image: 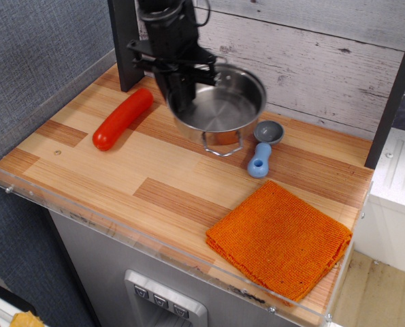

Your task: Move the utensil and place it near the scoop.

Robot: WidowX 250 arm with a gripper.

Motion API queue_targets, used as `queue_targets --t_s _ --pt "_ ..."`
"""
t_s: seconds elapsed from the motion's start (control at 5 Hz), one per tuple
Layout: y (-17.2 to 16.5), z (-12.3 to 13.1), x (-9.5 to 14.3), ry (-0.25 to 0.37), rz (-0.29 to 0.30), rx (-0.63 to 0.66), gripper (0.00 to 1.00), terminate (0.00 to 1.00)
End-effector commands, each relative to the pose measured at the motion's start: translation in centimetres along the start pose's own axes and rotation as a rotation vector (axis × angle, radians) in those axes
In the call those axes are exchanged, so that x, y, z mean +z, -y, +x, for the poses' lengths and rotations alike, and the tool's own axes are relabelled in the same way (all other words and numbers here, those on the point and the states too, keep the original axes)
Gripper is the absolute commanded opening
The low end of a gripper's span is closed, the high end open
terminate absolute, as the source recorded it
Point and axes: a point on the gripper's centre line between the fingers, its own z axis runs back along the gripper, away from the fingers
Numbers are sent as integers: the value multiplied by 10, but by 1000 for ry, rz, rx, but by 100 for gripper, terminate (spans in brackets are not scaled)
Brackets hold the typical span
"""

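Wood-plank table (86,157), and the black claw (178,102) is clamped on the round shiny steel pan's (222,105) left rim, small grey blue-handled scoop (262,146) just right of it!

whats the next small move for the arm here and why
Probably carry the pan further left while lowering it, still gripped. The gripper grips its left rim, and the pan sits just left of the scoop, between it and the sausage, so it's already near enough to start lowering.

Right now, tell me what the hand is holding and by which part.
The hand is holding the steel pan, gripped at its left rim, one finger inside the wall. The pan sits between the sausage and the scoop.
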Motion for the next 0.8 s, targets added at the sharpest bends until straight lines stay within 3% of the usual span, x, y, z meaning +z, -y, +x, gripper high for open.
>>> queue_targets --t_s 0.0,0.6 --pt "-33 -2 -10 -3 16 50 0 0" --pt "-55 18 -32 -21 27 88 0 0"
